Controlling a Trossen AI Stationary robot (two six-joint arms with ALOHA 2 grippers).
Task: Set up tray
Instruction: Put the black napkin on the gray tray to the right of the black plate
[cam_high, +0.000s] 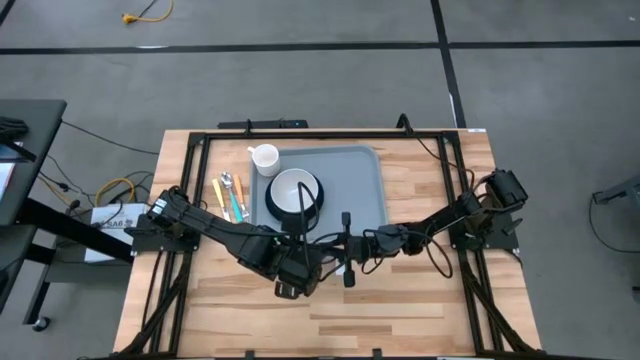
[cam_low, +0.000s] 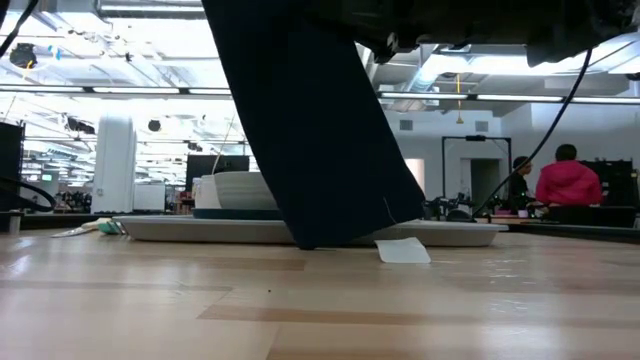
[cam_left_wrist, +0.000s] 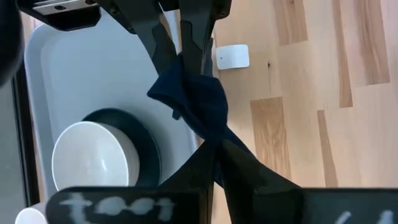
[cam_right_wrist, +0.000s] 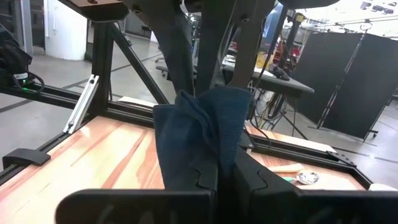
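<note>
A dark navy napkin (cam_low: 320, 130) hangs between my two grippers above the tray's near edge. Its lower end (cam_low: 320, 238) reaches down to about table level. My left gripper (cam_left_wrist: 214, 149) and my right gripper (cam_right_wrist: 222, 165) are both shut on it and face each other closely, as in the high view, left (cam_high: 310, 262) and right (cam_high: 345, 248). The grey-blue tray (cam_high: 355, 185) lies flat on the table. On it stands a dark teal plate (cam_left_wrist: 144, 146) carrying a white bowl (cam_high: 293, 188). My left gripper pinches a bunched corner of the napkin (cam_left_wrist: 211, 134) between its two fingers; several folds gather there. The cloth runs from it across to the other gripper and is lifted off the table at this hold. My right gripper pinches the bunched upper part of the napkin (cam_right_wrist: 214, 134) between its two fingers, opposite the left gripper's fingers (cam_right_wrist: 186, 68). The cloth stands crumpled between both holds, and the rest hangs below.
A white mug (cam_high: 264, 158) stands on the tray's far left corner. Cutlery (cam_high: 232, 195) lies on the table left of the tray. A small white tag (cam_low: 403, 250) lies on the wood by the tray's near rim. Bare wood spreads toward the near edge. People sit in the room behind.
</note>
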